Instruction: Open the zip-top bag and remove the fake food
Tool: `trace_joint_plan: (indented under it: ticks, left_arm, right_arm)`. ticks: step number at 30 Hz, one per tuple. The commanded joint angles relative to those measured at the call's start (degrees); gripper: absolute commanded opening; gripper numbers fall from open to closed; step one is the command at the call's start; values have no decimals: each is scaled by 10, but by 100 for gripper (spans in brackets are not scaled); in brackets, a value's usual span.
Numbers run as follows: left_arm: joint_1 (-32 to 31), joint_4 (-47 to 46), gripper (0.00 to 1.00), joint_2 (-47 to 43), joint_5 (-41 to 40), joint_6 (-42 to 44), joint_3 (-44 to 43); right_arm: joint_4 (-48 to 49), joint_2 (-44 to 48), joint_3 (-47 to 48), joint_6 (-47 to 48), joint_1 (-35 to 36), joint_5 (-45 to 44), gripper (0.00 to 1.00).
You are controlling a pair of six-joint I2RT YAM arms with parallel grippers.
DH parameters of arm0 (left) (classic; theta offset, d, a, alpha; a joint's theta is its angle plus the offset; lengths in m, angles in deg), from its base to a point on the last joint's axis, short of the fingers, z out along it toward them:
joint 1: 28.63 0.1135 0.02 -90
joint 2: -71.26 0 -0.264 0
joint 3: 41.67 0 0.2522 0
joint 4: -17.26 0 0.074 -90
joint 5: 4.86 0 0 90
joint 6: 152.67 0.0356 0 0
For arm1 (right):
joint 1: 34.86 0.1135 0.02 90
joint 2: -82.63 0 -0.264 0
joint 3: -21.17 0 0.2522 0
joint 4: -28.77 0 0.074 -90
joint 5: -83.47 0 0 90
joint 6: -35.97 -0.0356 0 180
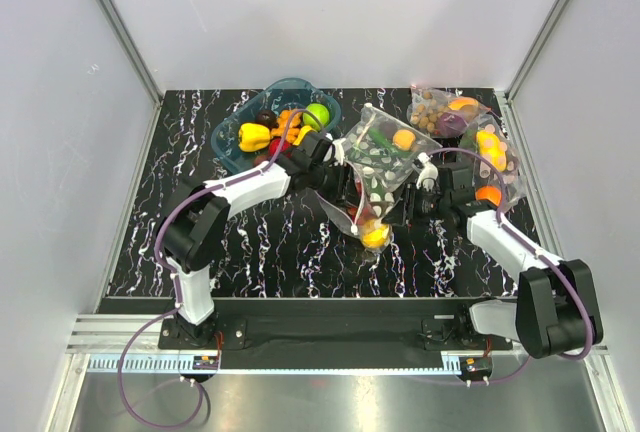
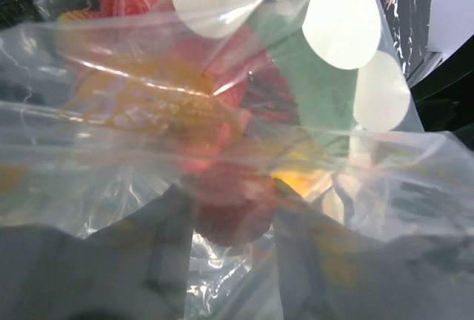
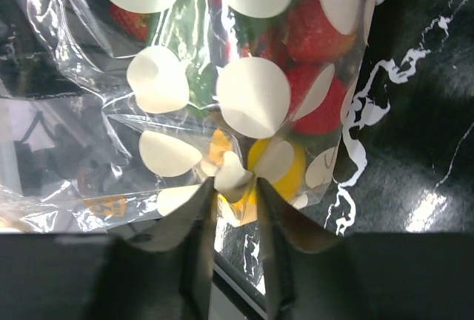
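Note:
The clear zip-top bag (image 1: 385, 157) with white dots hangs between my two grippers above mid-table. It holds red berry pieces (image 3: 311, 112), a yellow fruit (image 1: 375, 235) at its low end, and an orange piece (image 1: 404, 139). My left gripper (image 1: 338, 152) is at the bag's upper left. In the left wrist view the bag's film (image 2: 355, 38) covers everything. Its jaws (image 2: 233, 201) show blurred, part closed around a red piece (image 2: 233, 212). My right gripper (image 1: 425, 174) pinches a fold of the bag (image 3: 252, 98) between nearly closed jaws (image 3: 235, 187), by the yellow fruit (image 3: 285, 164).
A blue tub (image 1: 225, 147) at the back left holds a yellow pepper (image 1: 254, 136), a dark plum (image 1: 265, 117) and a green apple (image 1: 317, 114). At the back right lie a small bag of brown balls (image 1: 428, 109) and another dotted bag (image 1: 500, 167) with an orange ball (image 1: 488, 195).

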Motion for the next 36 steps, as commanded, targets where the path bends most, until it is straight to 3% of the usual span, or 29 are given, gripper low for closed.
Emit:
trace_joint_plan:
  ticks: [1,2,6,18,27,36]
  left_arm:
    - [4,-34,0,-3,27,-11,-3]
    - [5,-35,0,-3,26,-12,-1]
    - [7,-30,0,-6,23,-6,5]
    - [66,-6,0,-64,26,50,50]
    - [66,37,0,-96,100,149,47]
    - [65,6,0,-175,134,111,69]
  right_arm:
    - [55,-4,-5,11,-2,15,30]
    - [58,-10,-6,11,-2,18,21]
    - [52,-15,-2,11,-2,12,0]
    - [-63,95,12,-3,-1,-145,0]
    - [-105,52,65,-20,-3,-205,0]
    - [-128,-22,90,-21,-8,-210,0]
